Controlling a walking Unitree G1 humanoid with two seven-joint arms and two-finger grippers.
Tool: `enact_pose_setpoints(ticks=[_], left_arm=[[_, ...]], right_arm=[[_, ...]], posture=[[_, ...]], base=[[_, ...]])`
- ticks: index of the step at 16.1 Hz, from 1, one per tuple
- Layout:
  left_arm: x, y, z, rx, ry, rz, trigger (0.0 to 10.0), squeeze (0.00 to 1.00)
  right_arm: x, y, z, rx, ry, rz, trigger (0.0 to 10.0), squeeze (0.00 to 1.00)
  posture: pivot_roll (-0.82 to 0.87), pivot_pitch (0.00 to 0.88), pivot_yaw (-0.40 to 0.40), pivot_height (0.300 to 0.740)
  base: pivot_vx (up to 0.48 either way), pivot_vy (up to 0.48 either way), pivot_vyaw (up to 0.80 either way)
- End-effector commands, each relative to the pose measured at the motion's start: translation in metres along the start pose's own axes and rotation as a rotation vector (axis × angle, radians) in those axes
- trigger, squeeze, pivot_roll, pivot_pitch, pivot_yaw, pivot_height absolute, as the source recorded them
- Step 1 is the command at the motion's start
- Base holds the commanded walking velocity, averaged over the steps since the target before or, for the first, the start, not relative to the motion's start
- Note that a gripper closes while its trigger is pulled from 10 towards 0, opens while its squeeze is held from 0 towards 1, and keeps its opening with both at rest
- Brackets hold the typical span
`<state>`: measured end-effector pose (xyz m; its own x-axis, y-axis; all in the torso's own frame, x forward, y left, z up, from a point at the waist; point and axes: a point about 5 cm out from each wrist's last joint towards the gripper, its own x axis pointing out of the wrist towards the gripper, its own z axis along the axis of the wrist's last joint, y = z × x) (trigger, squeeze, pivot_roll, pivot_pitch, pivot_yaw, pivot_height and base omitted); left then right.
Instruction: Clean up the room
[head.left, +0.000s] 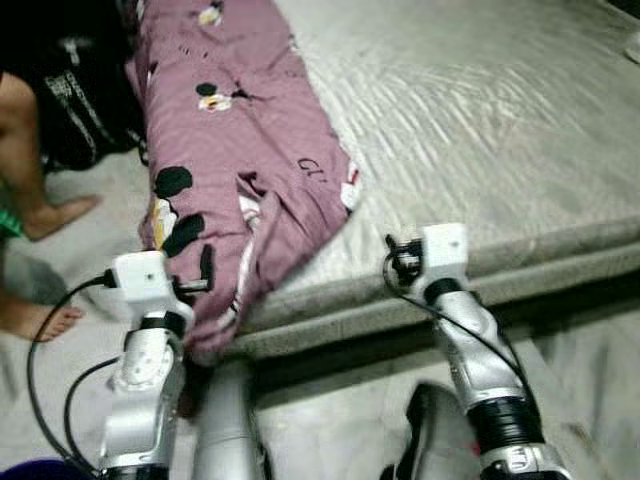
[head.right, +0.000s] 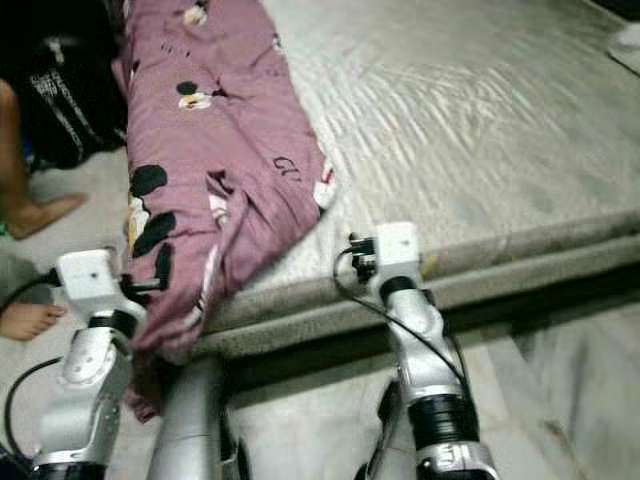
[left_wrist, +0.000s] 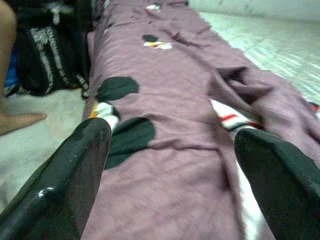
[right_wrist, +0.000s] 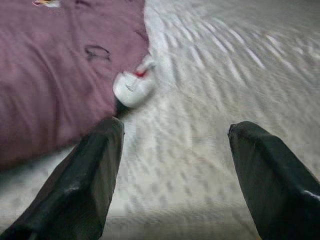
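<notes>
Bed (head.left: 480, 120) under rumpled, perhaps cartoon-print blanket (head.left: 240, 150)

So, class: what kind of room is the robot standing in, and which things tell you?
Most likely a bedroom. A wide bare mattress sits before the robot, a mauve cartoon-print blanket lies along its left side, and a dark bag rests on the floor.

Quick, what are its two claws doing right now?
Left gripper: open, holding nothing, over the purple blanket.
Right gripper: open, holding nothing, above the mattress.
</notes>
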<state>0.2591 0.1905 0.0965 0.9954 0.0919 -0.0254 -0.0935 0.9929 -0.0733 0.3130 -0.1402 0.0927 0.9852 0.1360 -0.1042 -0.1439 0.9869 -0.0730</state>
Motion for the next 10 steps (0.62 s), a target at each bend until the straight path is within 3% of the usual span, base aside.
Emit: enact_pose_setpoints(ticks=[1, 2, 10], left_arm=[[-0.0016, 0.0086, -0.0027, 0.012, 0.015, 0.022, 10.0, 0.00], [-0.0015, 0.0087, -0.0032, 0.011, 0.020, 0.023, 10.0, 0.00], [-0.0004, 0.0080, -0.0062, -0.001, 0.042, 0.032, 10.0, 0.00]], right_arm=[[0.0028, 0.0105, 0.0055, 0.015, -0.019, 0.035, 10.0, 0.00], [0.0028, 0.0106, 0.0053, 0.017, -0.018, 0.035, 10.0, 0.00], [0.0031, 0.0109, 0.0047, 0.021, -0.020, 0.042, 10.0, 0.00]], posture=[[0.06, 0.072, -0.003, 0.500], [0.06, 0.072, -0.002, 0.500], [0.07, 0.065, 0.000, 0.500]], base=[[0.420, 0.000, 0.00], [0.412, 0.000, 0.00], [0.000, 0.000, 0.00]])
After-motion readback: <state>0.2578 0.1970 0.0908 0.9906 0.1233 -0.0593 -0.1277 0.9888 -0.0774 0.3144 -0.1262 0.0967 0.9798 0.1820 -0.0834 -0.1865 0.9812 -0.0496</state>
